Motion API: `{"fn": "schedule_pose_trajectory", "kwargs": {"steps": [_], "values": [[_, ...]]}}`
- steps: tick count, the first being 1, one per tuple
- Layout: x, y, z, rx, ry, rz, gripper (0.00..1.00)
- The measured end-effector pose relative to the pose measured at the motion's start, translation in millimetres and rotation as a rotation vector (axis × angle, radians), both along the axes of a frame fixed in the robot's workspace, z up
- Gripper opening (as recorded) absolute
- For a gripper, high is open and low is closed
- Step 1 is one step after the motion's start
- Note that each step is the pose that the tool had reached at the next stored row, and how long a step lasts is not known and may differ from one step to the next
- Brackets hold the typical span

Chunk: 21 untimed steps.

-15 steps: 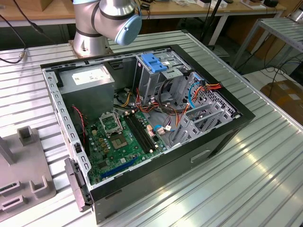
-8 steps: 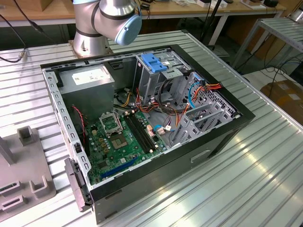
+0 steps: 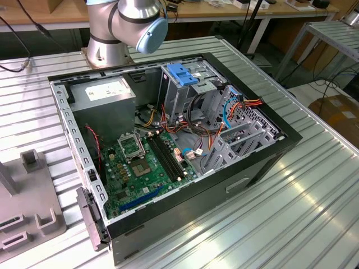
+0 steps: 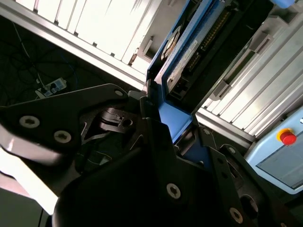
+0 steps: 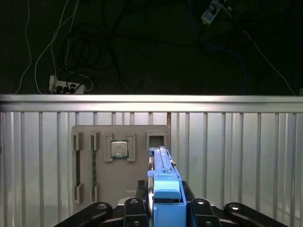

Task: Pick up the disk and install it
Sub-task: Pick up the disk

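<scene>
Above the ribbed aluminium bench [image 5: 236, 156], the black two-fingered claw [image 5: 163, 205] is gripping the disk [image 5: 164, 177], a flat dark hard drive framed by blue plastic side rails. Its fingers [image 5: 139, 191] are pressing in from both sides, closed as far as the drive lets them. The drive is standing on edge in the grasp, its long axis running straight out from the claw.

In the second wrist view the drive [image 4: 182, 56] is showing its labelled face and one blue rail, with the claw [image 4: 158, 111] clamping its near end. In the first wrist view, a grey plastic fixture tray [image 5: 118, 179] carrying a small square processor chip [image 5: 119, 149] is lying mostly to the left of the drive, short of the bench's far edge.

In the exterior view that tray [image 3: 33, 202] is sitting at the exterior view's left, well apart from the open black computer case [image 3: 252, 168]. The metal drive cage with its blue plastic latch [image 3: 182, 73] is standing at the case's far side, crowded by orange and blue cables [image 3: 224, 112]. By my judgement the drive is hanging clear with open room around it, not yet at the cage.
</scene>
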State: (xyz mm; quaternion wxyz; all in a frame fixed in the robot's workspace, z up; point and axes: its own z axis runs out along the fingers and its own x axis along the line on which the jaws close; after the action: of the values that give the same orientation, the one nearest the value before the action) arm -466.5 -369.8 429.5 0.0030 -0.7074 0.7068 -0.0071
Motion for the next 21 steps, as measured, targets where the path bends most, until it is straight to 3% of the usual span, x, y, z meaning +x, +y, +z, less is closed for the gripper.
{"fn": "schedule_pose_trajectory", "kwargs": {"steps": [21], "values": [[0.0,0.0,19.0,0.0000,-0.0001,0.000,0.37]]}}
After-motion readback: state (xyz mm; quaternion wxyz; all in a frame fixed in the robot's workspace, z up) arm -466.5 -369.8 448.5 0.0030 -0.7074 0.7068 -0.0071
